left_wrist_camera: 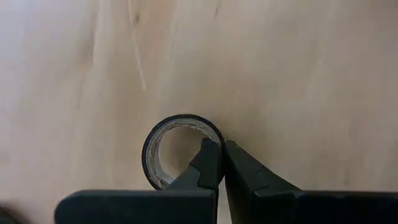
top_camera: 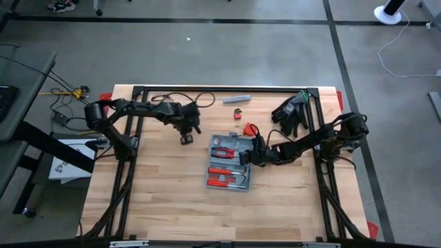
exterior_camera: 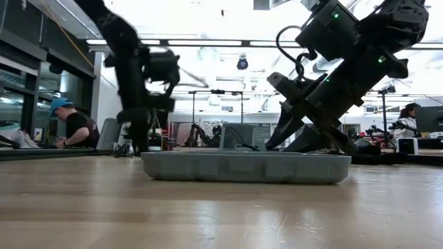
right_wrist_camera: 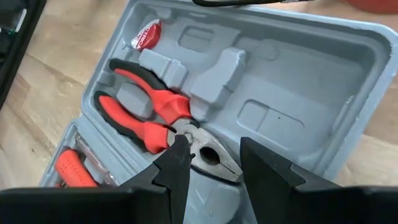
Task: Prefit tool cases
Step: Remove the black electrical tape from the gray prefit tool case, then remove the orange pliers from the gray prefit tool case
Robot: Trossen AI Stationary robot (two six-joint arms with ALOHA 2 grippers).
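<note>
From the high view we're seeing a pair of black gloves (top_camera: 292,113) lying near the far right corner of the wooden surface (top_camera: 165,200), a slim grey bar (top_camera: 236,100) sitting by the far edge, and a small red thing (top_camera: 238,113) just in front of it. The tool case (top_camera: 230,162) is lying open around the middle, with red-handled tools in its recesses. The right gripper (top_camera: 253,157) is hanging over the case's right edge; the left gripper (top_camera: 187,138) is pointing down to the left of the case, apart from it.

In the low view the grey-blue case (exterior_camera: 246,167) is sitting flat on the surface, and a person in a blue cap (exterior_camera: 73,124) is sitting back in the room.

The left wrist view is showing the left gripper (left_wrist_camera: 222,155) with its fingers pressed together on the wall of a black tape roll (left_wrist_camera: 180,149) held over the bare wood.

The right wrist view is showing the right gripper (right_wrist_camera: 214,162) with fingers apart, straddling the metal nose of the red-and-black pliers (right_wrist_camera: 161,121) lying in the case (right_wrist_camera: 298,81); we can't tell whether it's touching them.
</note>
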